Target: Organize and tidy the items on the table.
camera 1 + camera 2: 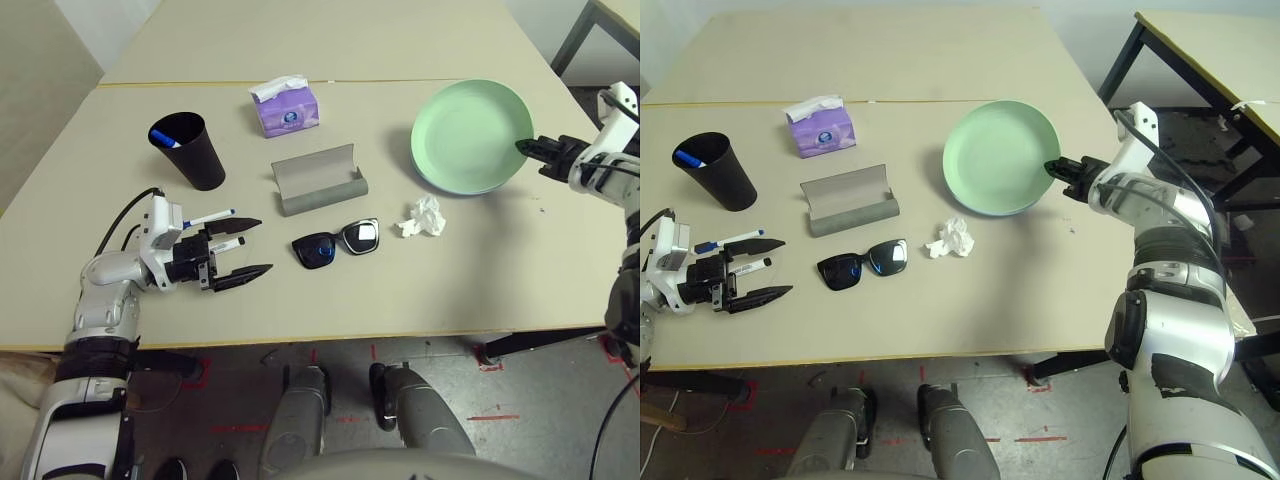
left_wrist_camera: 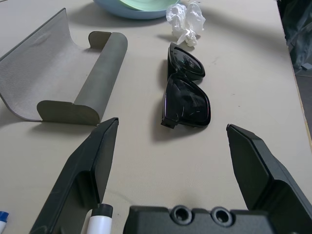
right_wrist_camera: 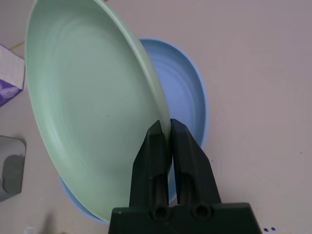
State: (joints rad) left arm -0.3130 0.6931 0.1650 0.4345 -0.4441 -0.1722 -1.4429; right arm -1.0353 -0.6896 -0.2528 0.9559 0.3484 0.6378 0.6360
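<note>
R gripper (image 1: 1055, 167) is clamped on the near-right rim of the green plate (image 1: 995, 155); in the R wrist view both black fingers (image 3: 155, 156) pinch that rim, w/ the plate tilted up on the held side and its far edge resting over the blue plate (image 3: 187, 92) beneath it. Both plates sit at the right side of the table (image 1: 330, 45), just in front of the yellowish seam. L gripper (image 1: 243, 250) hangs low over the table's near-left part, jaws wide apart, nothing between them; it points toward the black sunglasses (image 1: 337, 243), which lie lenses up, near the middle-front. Two white markers lie by the L gripper: blue-cap marker (image 1: 212, 217) just beyond the far finger, black-cap marker (image 1: 227, 242) partly under the gripper, btwn the fingers' base. Grey glasses case (image 1: 318, 180) lies open behind the sunglasses, lid standing up at the back, close to but not touching them. Crumpled white tissue (image 1: 422, 216) sits btwn sunglasses and plates, just in front of the blue plate's rim. Far-left: black cup (image 1: 190, 150) upright w/ a blue-capped pen (image 1: 166, 140) inside. Purple tissue box (image 1: 285, 107) stands behind the case, near the seam.
</note>
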